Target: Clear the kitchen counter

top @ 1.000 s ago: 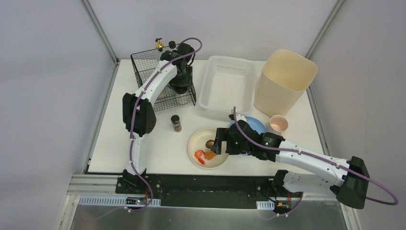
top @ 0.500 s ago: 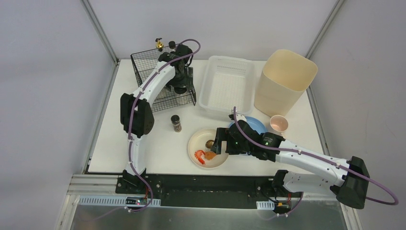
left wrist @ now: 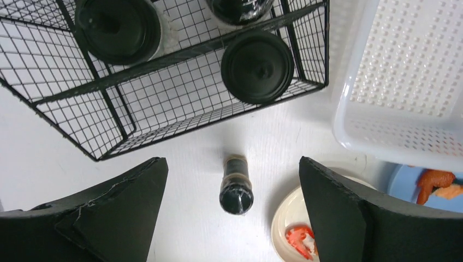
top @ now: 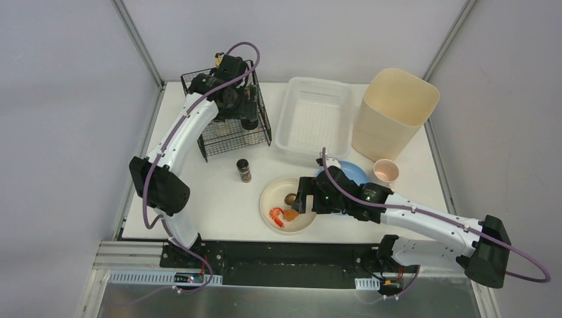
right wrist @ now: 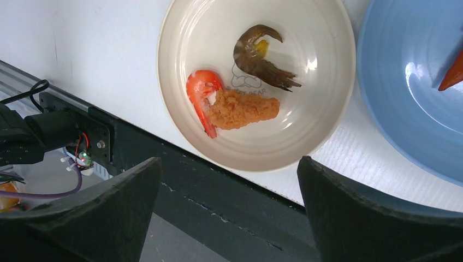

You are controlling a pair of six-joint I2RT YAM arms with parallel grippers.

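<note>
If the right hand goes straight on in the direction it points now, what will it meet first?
Probably the breaded shrimp in the cream bowl, directly ahead of the open right hand; depth is unclear.

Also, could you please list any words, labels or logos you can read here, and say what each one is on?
"SWEET BEAR" (first letters faint and uncertain): printed under a small bear outline inside the bowl, seen in the right wrist view.
On the jar, any label is too blurred to read.
No other text shows.

White arms [top: 185, 129], black joints [top: 162, 189], purple cables [top: 242, 44]
</note>
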